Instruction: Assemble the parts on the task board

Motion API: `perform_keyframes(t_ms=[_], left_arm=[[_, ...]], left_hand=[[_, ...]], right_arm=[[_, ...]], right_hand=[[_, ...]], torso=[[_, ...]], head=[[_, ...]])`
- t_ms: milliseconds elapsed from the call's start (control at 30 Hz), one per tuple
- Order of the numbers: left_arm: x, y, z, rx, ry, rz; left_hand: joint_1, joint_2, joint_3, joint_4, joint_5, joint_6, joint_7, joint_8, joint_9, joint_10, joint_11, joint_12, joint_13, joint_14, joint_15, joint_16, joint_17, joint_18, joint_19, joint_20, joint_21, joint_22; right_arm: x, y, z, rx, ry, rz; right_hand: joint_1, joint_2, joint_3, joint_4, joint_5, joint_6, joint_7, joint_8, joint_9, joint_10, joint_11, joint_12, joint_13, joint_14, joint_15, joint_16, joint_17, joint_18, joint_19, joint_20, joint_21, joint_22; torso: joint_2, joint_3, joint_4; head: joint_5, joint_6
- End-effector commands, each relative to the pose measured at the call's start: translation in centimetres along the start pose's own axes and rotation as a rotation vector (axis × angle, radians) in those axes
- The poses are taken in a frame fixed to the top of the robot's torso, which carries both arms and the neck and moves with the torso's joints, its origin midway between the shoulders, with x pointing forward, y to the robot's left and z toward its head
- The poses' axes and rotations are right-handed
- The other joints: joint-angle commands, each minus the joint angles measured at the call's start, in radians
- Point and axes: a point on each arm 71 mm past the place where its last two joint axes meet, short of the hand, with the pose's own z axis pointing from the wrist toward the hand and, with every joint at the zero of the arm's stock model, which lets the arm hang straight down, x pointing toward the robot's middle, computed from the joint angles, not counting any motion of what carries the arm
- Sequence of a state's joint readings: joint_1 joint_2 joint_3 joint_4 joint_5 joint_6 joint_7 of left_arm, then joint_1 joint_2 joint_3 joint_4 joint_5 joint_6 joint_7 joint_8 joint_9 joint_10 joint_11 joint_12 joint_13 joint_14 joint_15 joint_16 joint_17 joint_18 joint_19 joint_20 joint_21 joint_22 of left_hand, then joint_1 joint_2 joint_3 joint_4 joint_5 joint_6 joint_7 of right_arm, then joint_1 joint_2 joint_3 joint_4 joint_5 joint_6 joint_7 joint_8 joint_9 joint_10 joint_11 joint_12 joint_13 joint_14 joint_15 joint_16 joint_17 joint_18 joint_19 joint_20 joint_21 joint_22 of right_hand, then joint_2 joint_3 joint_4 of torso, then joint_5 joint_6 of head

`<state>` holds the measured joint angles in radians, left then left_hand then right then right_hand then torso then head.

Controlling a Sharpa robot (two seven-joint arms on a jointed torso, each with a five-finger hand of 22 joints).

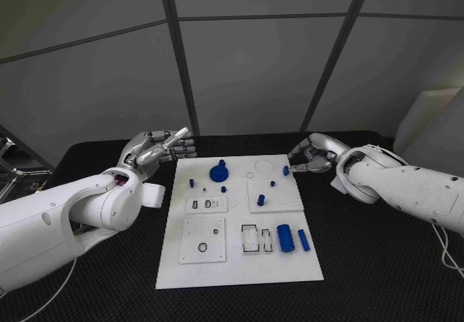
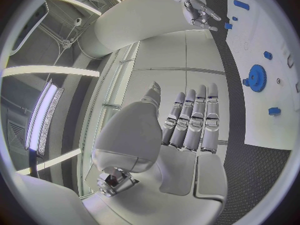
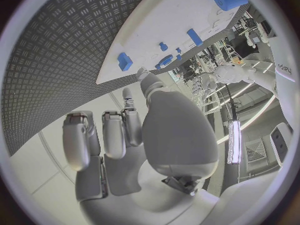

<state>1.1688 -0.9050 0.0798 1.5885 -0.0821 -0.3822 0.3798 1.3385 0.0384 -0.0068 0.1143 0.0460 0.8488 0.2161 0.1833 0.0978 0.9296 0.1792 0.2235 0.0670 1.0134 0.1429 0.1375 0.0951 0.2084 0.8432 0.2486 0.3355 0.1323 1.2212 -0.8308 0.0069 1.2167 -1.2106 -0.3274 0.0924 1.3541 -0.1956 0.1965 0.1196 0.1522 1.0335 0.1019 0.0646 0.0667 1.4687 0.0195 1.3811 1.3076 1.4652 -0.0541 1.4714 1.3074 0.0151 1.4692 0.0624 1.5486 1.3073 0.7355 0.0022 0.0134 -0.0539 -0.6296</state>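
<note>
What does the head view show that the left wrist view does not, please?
Head view alone: the large blue cylinder and slim blue bar at the near end of the task board. Left wrist view alone: the left hand from behind, its fingers straight, side by side, holding nothing. Both: the blue gear and the right hand.

Black table (image 1: 387, 268) (seemingly ribbed), grey wall panels (image 1: 261, 60)

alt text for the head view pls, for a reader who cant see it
A white task board lies on a black table with small blue parts on it, including a gear and a cylinder. The left hand and right hand hover at its far corners, holding nothing.
</note>
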Motion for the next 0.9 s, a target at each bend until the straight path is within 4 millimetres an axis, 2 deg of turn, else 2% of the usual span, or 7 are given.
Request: perform_keyframes(t_ms=[33,200,333,533,700,900], left_arm=[[0.1,-0.1,0.1,0.006,0.014,-0.002],[0.1,-0.1,0.1,0.005,0.014,-0.002],[0.1,0.0,0.1,0.005,0.014,-0.002],[0.0,0.0,0.1,0.004,0.011,0.000],[-0.1,0.0,0.1,0.004,0.010,0.000],[-0.1,0.0,0.1,0.004,0.009,0.000]], left_hand=[[0.001,0.011,-0.002,-0.007,0.006,0.006,0.005,-0.003,-0.001,0.007,0.001,-0.004,-0.001,-0.006,0.004,-0.005,-0.001,-0.028,0.006,0.002,-0.001,-0.001],[0.001,0.011,-0.002,-0.007,0.006,0.006,0.005,-0.003,-0.001,0.007,0.001,-0.004,-0.001,-0.006,0.004,-0.005,-0.001,-0.028,0.006,0.002,-0.001,-0.001],[0.001,0.011,-0.002,-0.007,0.006,0.006,0.005,-0.003,-0.001,0.007,0.001,-0.004,-0.001,-0.006,0.004,-0.005,-0.001,-0.028,0.006,0.002,-0.001,-0.001],[0.001,0.011,-0.002,-0.007,0.006,0.006,0.005,-0.003,-0.001,0.007,0.001,-0.004,-0.001,-0.006,0.004,-0.005,-0.001,-0.028,0.006,0.002,-0.001,-0.001],[0.001,0.011,-0.002,-0.007,0.006,0.006,0.005,-0.003,-0.001,0.007,0.001,-0.004,-0.001,-0.006,0.004,-0.005,-0.001,-0.028,0.006,0.002,-0.001,-0.001],[0.001,0.011,-0.002,-0.007,0.006,0.006,0.005,-0.003,-0.001,0.007,0.001,-0.004,-0.001,-0.006,0.004,-0.005,-0.001,-0.028,0.006,0.002,-0.001,-0.001]], right_arm=[[0.3,0.0,0.3,-0.017,0.030,0.009],[0.8,-0.3,0.7,0.004,0.056,0.006],[1.1,-0.6,0.8,0.013,0.065,0.006],[1.4,-0.8,1.0,0.020,0.070,0.005],[1.7,-0.8,1.1,0.024,0.082,0.005],[1.8,-0.8,1.3,0.027,0.090,-0.004]], right_hand=[[0.013,0.001,0.001,-0.007,-0.004,-0.008,0.004,-0.004,-0.002,0.011,0.002,-0.005,0.084,0.059,0.004,-0.004,0.051,-0.002,0.067,-0.002,-0.003,0.211],[0.012,0.001,-0.001,-0.009,-0.004,-0.014,0.006,-0.004,-0.002,0.011,0.004,-0.006,0.083,0.059,0.005,-0.005,0.050,-0.002,0.065,-0.001,-0.004,0.209],[0.012,0.001,-0.002,-0.010,-0.004,-0.017,0.006,-0.004,-0.002,0.010,0.004,-0.008,0.082,0.059,0.006,-0.006,0.049,-0.002,0.065,0.000,-0.005,0.208],[0.011,0.005,-0.002,-0.011,-0.003,-0.019,0.007,-0.004,-0.002,0.011,0.005,-0.006,0.084,0.059,0.007,-0.004,0.052,-0.002,0.066,0.001,-0.004,0.210],[0.008,0.019,0.001,-0.012,-0.002,-0.011,0.006,0.002,0.000,0.014,0.005,0.000,0.089,0.061,0.008,-0.002,0.058,-0.003,0.070,0.003,-0.001,0.216],[0.005,0.034,0.006,-0.015,-0.001,0.007,0.004,0.006,0.003,0.017,0.003,0.006,0.095,0.063,0.007,0.002,0.066,-0.005,0.075,0.003,0.002,0.223]], torso=[[0.001,-0.0010,0.0035],[0.000,-0.0030,0.0027],[0.000,-0.0031,0.0040],[0.000,-0.0026,0.0023],[0.000,-0.0028,0.0040],[0.000,-0.0028,0.0022]], head=[[-0.007,0.001],[-0.007,-0.001],[-0.006,-0.003],[-0.003,-0.004],[-0.004,-0.005],[-0.003,-0.007]])
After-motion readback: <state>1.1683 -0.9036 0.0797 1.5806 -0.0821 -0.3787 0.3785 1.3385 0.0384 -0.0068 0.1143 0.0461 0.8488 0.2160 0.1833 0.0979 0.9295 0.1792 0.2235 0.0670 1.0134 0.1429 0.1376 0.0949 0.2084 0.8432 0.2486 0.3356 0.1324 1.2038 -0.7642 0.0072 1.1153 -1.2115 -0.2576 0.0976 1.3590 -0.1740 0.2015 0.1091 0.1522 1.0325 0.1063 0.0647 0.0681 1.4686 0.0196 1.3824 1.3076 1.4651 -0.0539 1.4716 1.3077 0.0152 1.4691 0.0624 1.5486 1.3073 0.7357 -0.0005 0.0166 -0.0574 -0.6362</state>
